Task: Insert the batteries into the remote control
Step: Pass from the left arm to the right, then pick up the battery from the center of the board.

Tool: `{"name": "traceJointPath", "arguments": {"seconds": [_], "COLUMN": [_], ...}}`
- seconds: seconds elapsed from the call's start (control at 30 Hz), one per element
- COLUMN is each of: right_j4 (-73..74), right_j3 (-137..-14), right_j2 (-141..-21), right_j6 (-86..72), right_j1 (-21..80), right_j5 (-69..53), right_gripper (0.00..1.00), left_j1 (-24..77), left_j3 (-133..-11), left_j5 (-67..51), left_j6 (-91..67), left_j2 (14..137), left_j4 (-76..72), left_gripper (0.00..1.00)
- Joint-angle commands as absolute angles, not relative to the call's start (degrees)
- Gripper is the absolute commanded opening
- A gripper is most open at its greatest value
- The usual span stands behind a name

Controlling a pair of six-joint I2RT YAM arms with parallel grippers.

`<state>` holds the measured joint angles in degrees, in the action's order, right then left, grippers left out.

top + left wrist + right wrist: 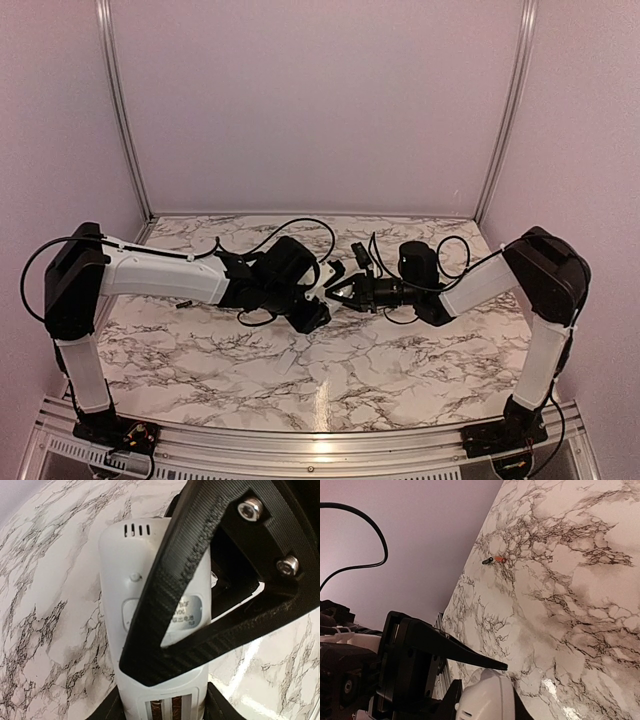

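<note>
Marble-topped table [340, 390], mid-task: the left gripper [165, 707] is clamped on the remote control [130, 570], its labelled back turned outward, apparently so that the battery bay faces the other arm. The right gripper [342, 292] meets it nose to nose at the centre of the table, jaws closed on the remote's other end. One black finger [192, 565] lies across the remote's back, seemingly to take hold of it. Two slots at the remote's near end show dark brown shapes, too close and dim to say whether they are cells. Two batteries [496, 560], one black and one orange-red, lie together on the marble near the wall, well apart from the grippers, and look yet to be loaded.
</note>
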<state>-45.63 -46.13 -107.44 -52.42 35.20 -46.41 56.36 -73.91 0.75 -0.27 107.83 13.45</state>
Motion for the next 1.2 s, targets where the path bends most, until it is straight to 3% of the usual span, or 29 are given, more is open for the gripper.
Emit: {"name": "traceJointPath", "arguments": {"seconds": [0.0, 0.07, 0.13, 0.3, 0.83, 1.17], "right_j4": [-44.72, -44.89, -45.42, -47.41, -48.48, -48.51], "right_j3": [-46.71, -46.53, -46.14, -44.68, -43.46, -44.21], "right_j2": [-105.16, -105.07, -105.03, -105.09, -104.7, -105.03], "right_j6": [-51.88, -51.86, -52.21, -52.28, -50.12, -50.43], "right_j1": [34.94, 34.67, 33.98, 32.62, 31.99, 32.0], "right_j5": [-49.13, -48.9, -48.74, -48.96, -52.41, -53.03], "right_gripper": [0.0, 0.0, 0.0, 0.0, 0.0, 0.0], "left_j1": [54.76, 53.8, 52.51, 46.12, 30.65, 27.55], "left_j3": [-73.82, -74.86, -75.82, -76.45, -77.05, -77.22], "left_j5": [2.29, 1.65, 1.09, 1.18, 10.22, 12.62], "left_j6": [4.18, 5.22, 7.59, 11.67, 15.36, 19.13], "left_j2": [106.09, 105.83, 105.07, 102.76, 104.04, 108.31], "left_j4": [18.73, 21.59, 25.34, 33.27, 43.4, 43.48], "left_gripper": [0.45, 0.64, 0.76, 0.87, 0.85, 0.72]}}
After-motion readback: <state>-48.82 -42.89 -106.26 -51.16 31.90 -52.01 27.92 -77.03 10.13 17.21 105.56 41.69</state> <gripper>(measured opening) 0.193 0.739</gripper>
